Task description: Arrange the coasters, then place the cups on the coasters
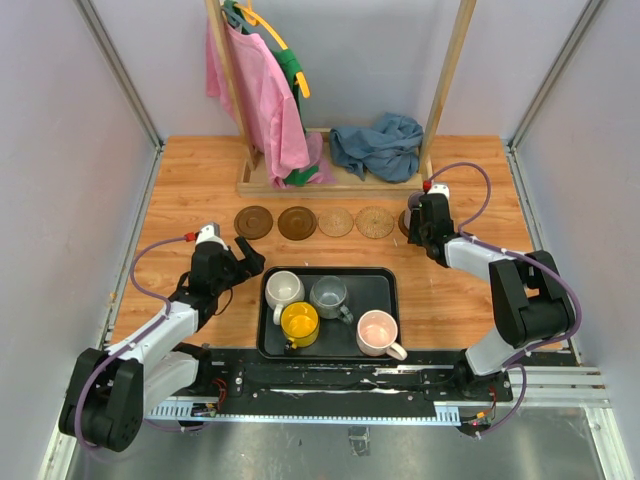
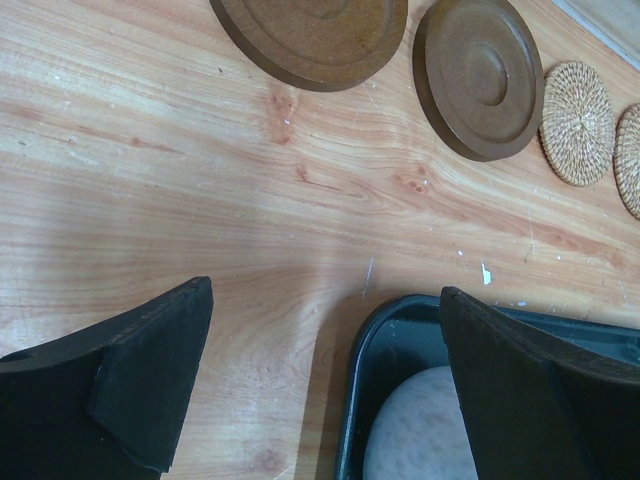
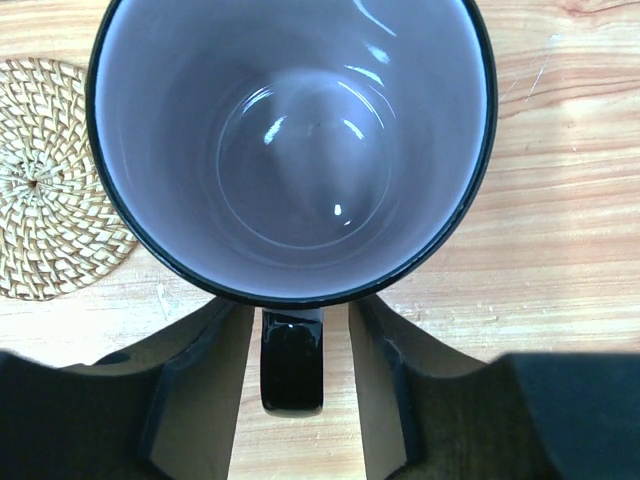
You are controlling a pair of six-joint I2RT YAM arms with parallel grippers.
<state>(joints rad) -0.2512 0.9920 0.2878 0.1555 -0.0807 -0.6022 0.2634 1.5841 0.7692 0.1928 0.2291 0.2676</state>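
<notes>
A purple cup (image 3: 290, 150) with a black rim and black handle (image 3: 292, 365) stands upright at the right end of the coaster row. My right gripper (image 3: 300, 312) is open, its fingers either side of the handle with a gap on each side. Whatever is under this cup is hidden; a dark edge (image 1: 404, 222) shows beside it. Two dark brown coasters (image 1: 253, 222) (image 1: 297, 223) and two woven tan coasters (image 1: 336, 221) (image 1: 375, 221) lie in a row. The white (image 1: 283, 289), grey (image 1: 328, 294), yellow (image 1: 299, 323) and pink (image 1: 377, 332) cups sit in the black tray (image 1: 385, 280). My left gripper (image 1: 243, 262) hangs open over the tray's far left corner (image 2: 372, 340).
A wooden rack base (image 1: 300, 182) with pink cloth (image 1: 262, 100) and a blue-grey cloth (image 1: 378, 145) stands behind the coaster row. Grey walls close off the table on both sides. The right arm (image 1: 520, 290) bends along the table's right side.
</notes>
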